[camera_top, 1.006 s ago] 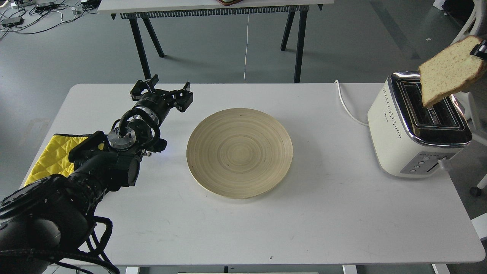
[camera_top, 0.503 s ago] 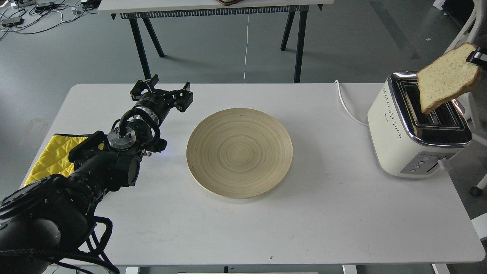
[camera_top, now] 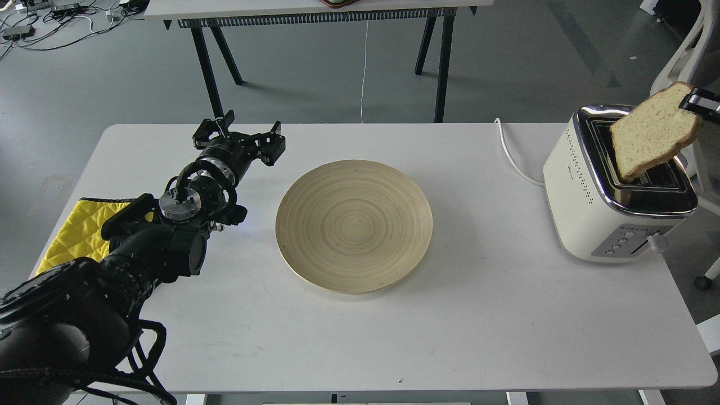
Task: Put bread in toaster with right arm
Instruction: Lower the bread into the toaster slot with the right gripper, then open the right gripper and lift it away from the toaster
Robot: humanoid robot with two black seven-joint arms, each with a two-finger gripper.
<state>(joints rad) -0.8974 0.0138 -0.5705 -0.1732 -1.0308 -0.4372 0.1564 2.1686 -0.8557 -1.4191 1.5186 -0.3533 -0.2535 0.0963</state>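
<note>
The bread is a tan slice hanging tilted over the toaster, its lower corner at the black slots. My right gripper shows only as a black tip at the right edge, shut on the bread's upper right corner. The toaster is cream-white with a chrome top and stands at the table's right end. My left gripper is open and empty above the table, left of the wooden plate.
A round wooden plate lies at the table's middle. A yellow quilted cloth lies at the left edge under my left arm. The toaster's white cord runs off the back. Another table stands behind.
The bread has come down and a little left, from above the toaster to its slots, and tilted flatter. The left arm has not moved.
</note>
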